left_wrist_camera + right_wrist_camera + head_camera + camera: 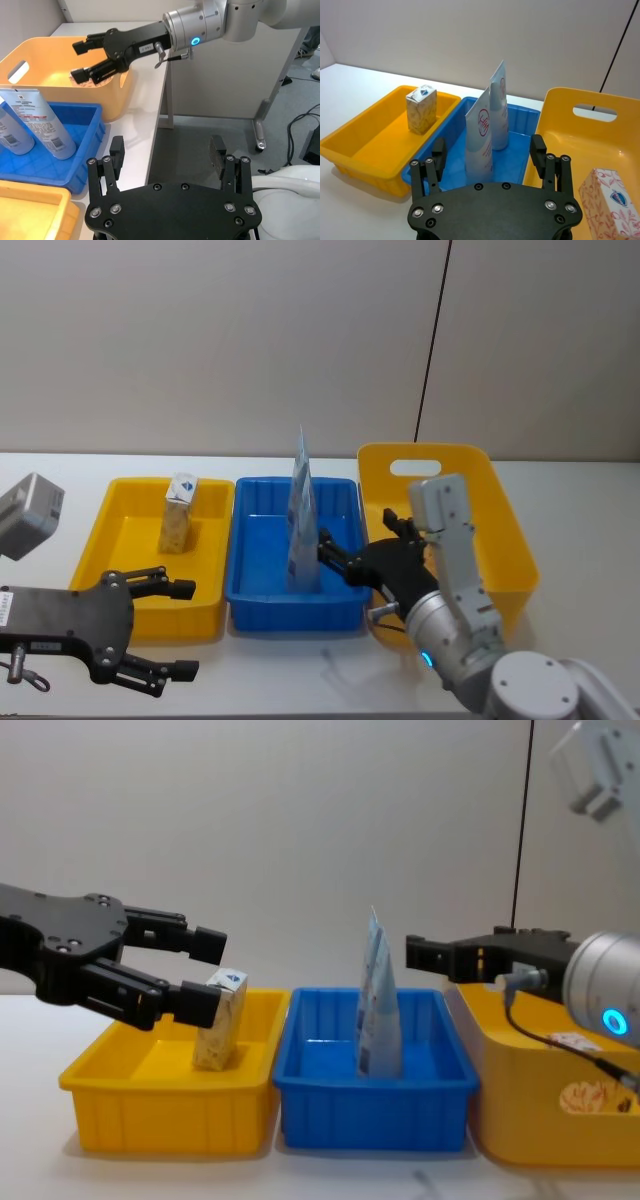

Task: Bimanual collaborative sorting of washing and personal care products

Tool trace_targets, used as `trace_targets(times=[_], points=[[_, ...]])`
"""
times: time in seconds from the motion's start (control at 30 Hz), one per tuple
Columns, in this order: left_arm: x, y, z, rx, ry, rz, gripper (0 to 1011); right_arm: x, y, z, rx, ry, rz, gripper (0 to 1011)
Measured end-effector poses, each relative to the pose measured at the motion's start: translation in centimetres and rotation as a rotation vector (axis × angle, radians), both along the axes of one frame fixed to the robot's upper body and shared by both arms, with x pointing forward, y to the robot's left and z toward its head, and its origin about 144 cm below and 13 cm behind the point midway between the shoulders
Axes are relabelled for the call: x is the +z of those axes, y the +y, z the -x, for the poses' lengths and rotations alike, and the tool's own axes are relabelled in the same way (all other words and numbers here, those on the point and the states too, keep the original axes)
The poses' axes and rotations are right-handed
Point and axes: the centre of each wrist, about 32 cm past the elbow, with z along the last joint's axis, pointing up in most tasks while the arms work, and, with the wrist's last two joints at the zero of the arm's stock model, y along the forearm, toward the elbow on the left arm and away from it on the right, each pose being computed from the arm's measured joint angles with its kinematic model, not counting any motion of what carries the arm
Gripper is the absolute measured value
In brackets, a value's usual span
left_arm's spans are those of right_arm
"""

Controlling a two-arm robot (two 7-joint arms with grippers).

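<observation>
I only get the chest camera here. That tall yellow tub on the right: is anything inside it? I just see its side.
Observer: Yes, a white carton with red leaf print lies on the floor of the tall yellow bin.
Operator: And in the middle, how many things stand there?
Observer: Two, a front tube and a rear tube, both pale blue, standing in the blue bin.
Operator: Is anything being held on that right side?
Observer: No, the right gripper is open, nothing between its fingers.
</observation>
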Motion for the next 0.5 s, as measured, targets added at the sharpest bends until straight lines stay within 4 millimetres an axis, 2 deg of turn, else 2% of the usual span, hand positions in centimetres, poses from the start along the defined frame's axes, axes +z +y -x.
trace_targets(times=[0.5], points=[[0.0,0.0,0.0,0.0,0.0,0.0,1001,-1.1,2.2,-1.5,-0.011,-0.008,0.032,1004]])
